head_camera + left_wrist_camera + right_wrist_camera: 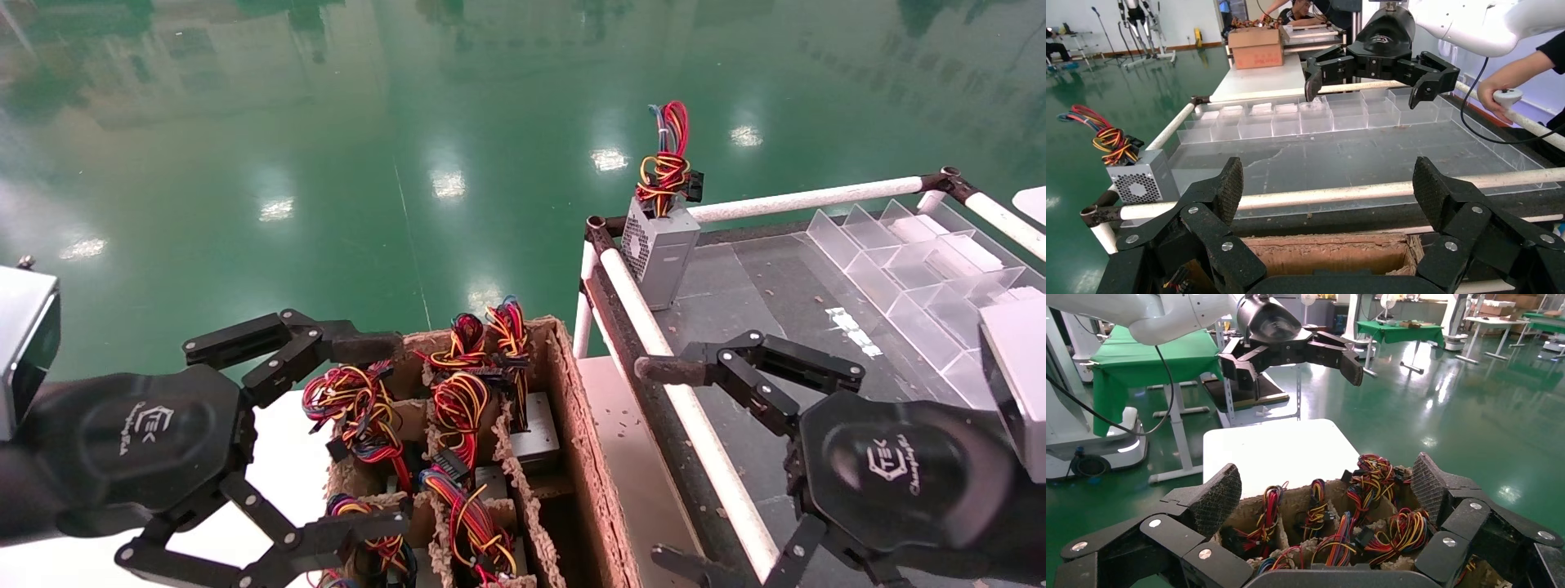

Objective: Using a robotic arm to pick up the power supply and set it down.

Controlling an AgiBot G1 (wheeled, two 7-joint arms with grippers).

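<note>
One power supply (660, 249), a silver box with a fan grille and a tied wire bundle on top, stands upright at the far left corner of the dark table (735, 310); it also shows in the left wrist view (1144, 177). More power supplies with coloured wire bundles (458, 392) sit in the brown cardboard divider box (576, 400). My left gripper (376, 437) hangs open over the box's left side, holding nothing. My right gripper (662, 465) is open over the table's left rail, also empty. Each wrist view shows its own open fingers (1229, 184) (1220, 493).
A white pipe rail (686, 400) frames the table. A clear plastic divider tray (915, 269) lies along the table's right side. A white tabletop (1278, 450) lies left of the cardboard box. A person's hand with a controller (1502, 95) is beyond the table. Green floor lies ahead.
</note>
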